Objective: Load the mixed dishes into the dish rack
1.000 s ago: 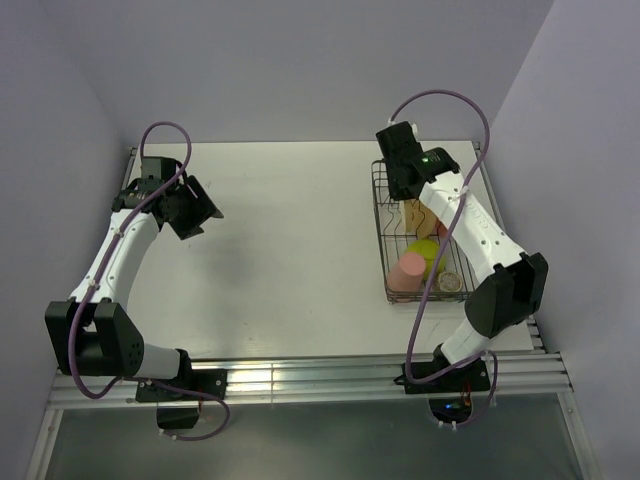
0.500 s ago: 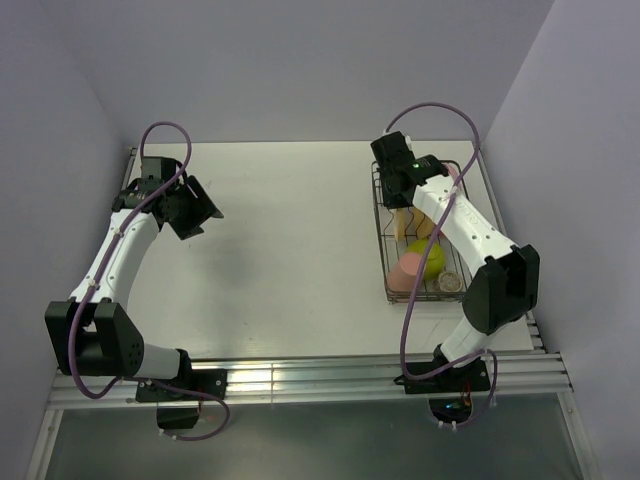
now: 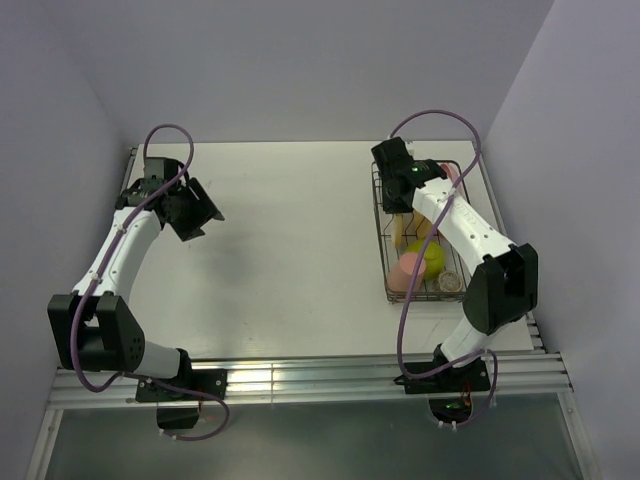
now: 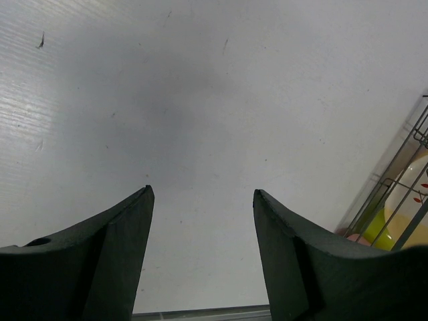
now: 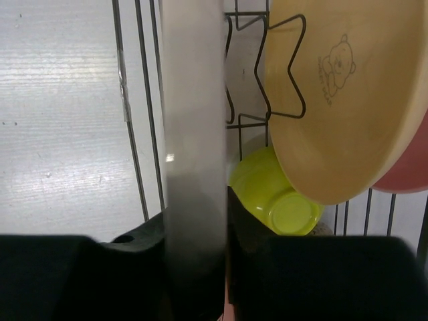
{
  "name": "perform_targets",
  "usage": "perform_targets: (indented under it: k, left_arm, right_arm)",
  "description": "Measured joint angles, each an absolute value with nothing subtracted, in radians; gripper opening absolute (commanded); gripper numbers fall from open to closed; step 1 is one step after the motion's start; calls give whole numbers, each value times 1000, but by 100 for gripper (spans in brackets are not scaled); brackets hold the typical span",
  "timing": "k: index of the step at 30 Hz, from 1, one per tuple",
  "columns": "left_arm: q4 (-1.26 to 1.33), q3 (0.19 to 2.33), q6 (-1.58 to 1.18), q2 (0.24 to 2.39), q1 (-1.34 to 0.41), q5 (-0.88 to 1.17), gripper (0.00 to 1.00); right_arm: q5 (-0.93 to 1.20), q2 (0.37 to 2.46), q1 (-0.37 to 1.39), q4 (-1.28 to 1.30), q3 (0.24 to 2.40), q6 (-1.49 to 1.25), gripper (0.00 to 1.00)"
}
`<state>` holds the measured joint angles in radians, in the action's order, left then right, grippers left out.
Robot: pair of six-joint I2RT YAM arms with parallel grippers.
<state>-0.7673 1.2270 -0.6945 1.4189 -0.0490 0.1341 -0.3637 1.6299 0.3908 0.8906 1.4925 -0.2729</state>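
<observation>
Nearest in, at the six o'clock end of the rectangular dark wire dish rack [image 3: 382, 225], sitting at three o'clock on the white table [image 3: 290, 250]: the small speckled grey bowl [image 3: 450, 283], the pink cup [image 3: 405, 271] at its nine o'clock, and the lime-green bowl [image 3: 433, 256] just behind. Further up, the orange plate with a bear print [image 5: 348, 100] stands on edge among the zigzag dividers, pink plate [image 5: 409, 170] behind it. Over at nine o'clock, the left gripper [image 4: 200, 194] hangs above bare table, jaws wide, nothing between them. Farthest, at the rack's eleven o'clock corner, the right gripper [image 5: 194, 231] is pinched onto the rim of the cream-and-yellow plate with twig motif [image 5: 194, 120], upright beside the rack's side wires. Can't tell if it's seated in a slot.
</observation>
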Motion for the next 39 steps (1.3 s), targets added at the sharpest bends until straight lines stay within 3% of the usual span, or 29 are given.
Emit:
perform_targets:
  k: [5,8,34,36,39]
  left_arm:
    - [-768,1217,-694,1420,-49,134,67]
    - [-767,1216,-694,1424,-49,135,67]
    - [-741,1176,-692,1425,-68,169,70]
    - [-741,1176,-692,1425,-88,170,70]
    - [-737,1176,-693,1425,-125,173,71]
  right_arm:
    - [-364,1630,379,855,1484,-282,57]
    - [-365,1629,369,848,1484,-286,64]
    - [-381,1376,362,915,1492,-310,74]
    - [-360,1341,362,921,1491,-319,78]
    - [-326,1291,362,921,1471,-336,100]
